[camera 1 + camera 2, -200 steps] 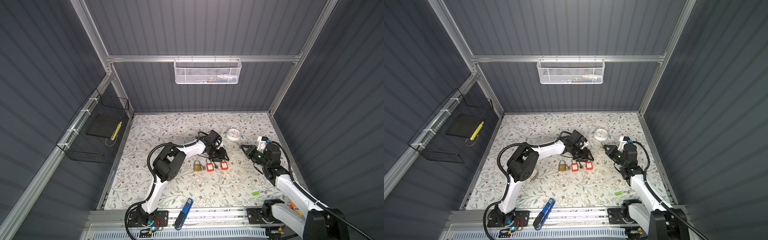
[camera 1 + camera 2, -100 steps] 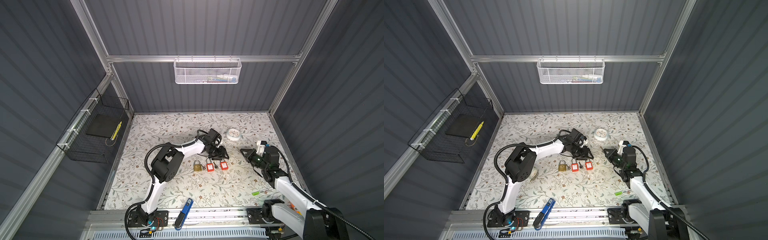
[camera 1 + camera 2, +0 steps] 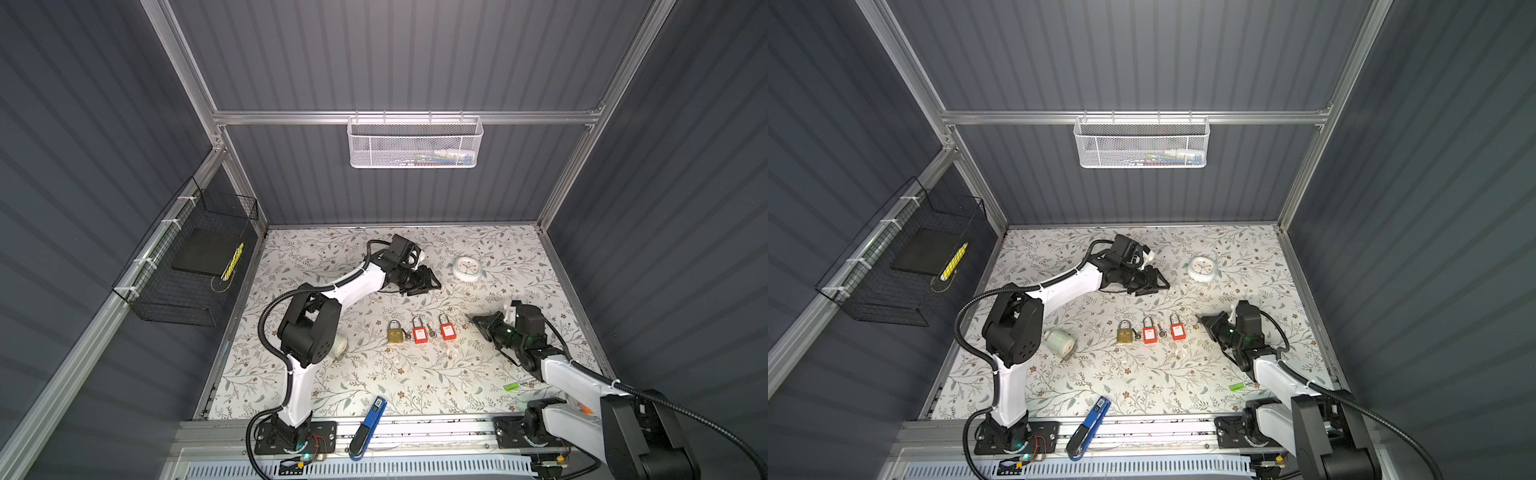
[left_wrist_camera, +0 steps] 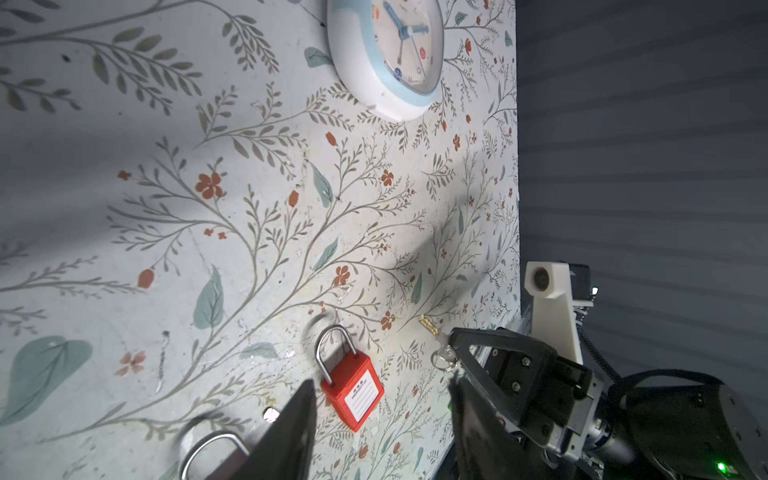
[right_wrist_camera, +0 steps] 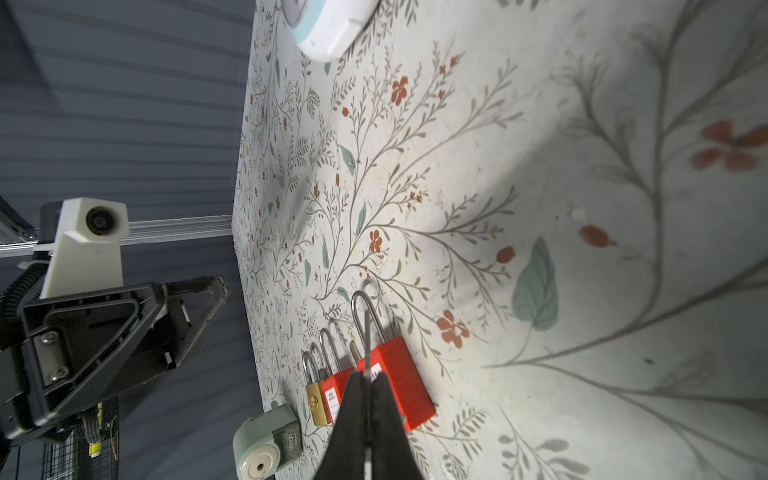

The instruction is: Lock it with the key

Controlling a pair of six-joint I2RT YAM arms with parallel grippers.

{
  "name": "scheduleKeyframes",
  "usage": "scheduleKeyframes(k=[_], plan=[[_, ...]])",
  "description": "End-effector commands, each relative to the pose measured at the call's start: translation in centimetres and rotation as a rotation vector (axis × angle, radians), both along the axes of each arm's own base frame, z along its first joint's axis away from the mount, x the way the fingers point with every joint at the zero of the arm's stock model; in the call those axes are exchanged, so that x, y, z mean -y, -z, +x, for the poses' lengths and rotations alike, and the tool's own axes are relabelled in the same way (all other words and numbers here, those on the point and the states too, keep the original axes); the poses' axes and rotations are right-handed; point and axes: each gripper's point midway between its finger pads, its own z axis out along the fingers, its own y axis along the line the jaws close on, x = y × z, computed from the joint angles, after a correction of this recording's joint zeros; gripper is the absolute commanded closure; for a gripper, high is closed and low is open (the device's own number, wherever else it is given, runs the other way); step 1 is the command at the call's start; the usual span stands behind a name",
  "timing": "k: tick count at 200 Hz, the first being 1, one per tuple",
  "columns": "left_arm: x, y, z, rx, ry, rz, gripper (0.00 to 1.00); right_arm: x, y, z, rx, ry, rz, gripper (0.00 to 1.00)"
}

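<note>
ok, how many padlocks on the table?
3, in one row: brass padlock at the left end, middle red padlock, right red padlock nearest the right pincer. None apparently hidden.

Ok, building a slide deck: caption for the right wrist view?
Right gripper, shut on a key, points it toward the nearest red padlock.

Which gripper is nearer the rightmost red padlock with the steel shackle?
Right. The right gripper, pinching a brass key, sits just right of the rightmost red padlock; the left gripper, open, is farther back.
</note>
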Motion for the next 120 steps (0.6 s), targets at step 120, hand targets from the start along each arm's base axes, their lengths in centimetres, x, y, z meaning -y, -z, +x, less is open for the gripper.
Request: scheduleKeyframes(k=[120], plan=[[-0.4, -0.4, -1.1, 0.010, 0.025, 0.010, 0.46, -0.8, 4.4, -0.8, -0.122, 0.059, -0.010, 1.00]])
